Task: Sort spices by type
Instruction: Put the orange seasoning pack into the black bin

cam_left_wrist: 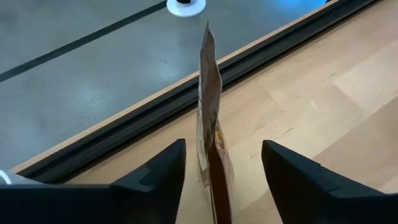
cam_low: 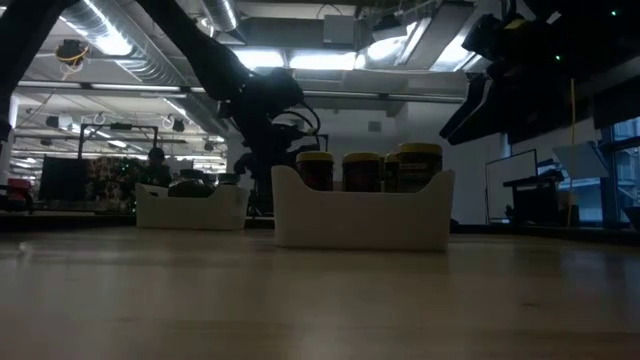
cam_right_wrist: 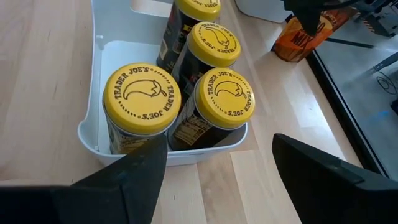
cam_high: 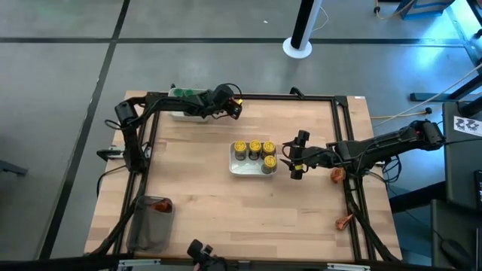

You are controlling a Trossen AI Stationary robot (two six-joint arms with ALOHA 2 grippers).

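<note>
- The dark left arm is reaching along the upper edge of the high view, its two-finger left gripper (cam_high: pixel 235 108) sitting at upper centre-left, fingers (cam_left_wrist: pixel 155 177) standing apart.
- The dark right arm is stretching in from the right edge, its two-finger right gripper (cam_high: pixel 291 160) lying just right of centre, fingers (cam_right_wrist: pixel 134 171) spread wide, gripping nothing.

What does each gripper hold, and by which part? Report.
Nothing is gripped. The left gripper is open around a packet, its near end, not touching; the right gripper is open beside the jars.
</note>
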